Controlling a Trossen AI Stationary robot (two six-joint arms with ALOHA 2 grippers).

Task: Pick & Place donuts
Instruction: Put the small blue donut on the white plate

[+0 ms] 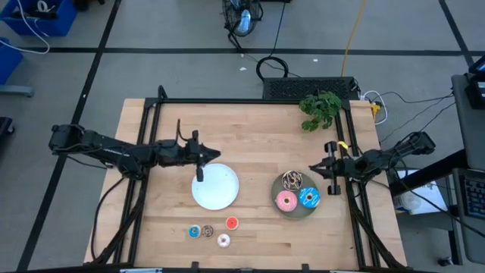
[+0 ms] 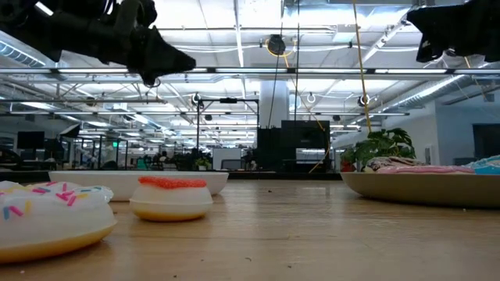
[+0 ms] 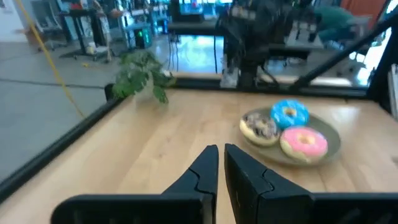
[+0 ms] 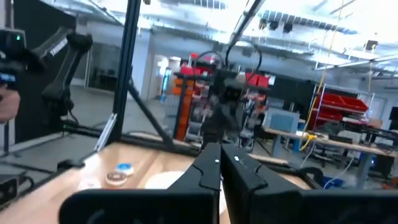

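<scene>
My left end effector [image 1: 199,175]: clenched, empty, above round white plate [image 1: 215,186].
My right end effector [image 1: 331,168]: clenched, empty, beside round grey plate [image 1: 295,209] of donuts [image 1: 286,200].

Pink donut [image 1: 286,201], blue donut [image 1: 309,198], speckled brown-white donut [image 1: 292,180]; grey plate [image 1: 280,186].

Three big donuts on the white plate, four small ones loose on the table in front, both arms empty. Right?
Wrong plate. The high view shows the three big donuts on the grey plate; the white plate holds none. The four small ones do lie loose on the table, and neither end effector holds anything.
</scene>
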